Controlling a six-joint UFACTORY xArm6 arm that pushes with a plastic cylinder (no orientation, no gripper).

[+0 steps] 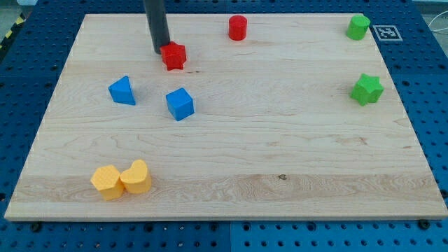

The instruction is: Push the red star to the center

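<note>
The red star (173,55) lies on the wooden board (280,154) near the view's top left. My tip (160,51) is at the end of the dark rod coming down from the view's top edge. It sits right against the star's left side, touching or nearly touching it.
A red cylinder (238,27) stands at the top centre. A blue triangular block (122,90) and a blue cube (180,103) lie below the star. A green block (358,26) and a green star (367,89) are at the right. Two yellow blocks (107,181) (136,177) sit at the bottom left.
</note>
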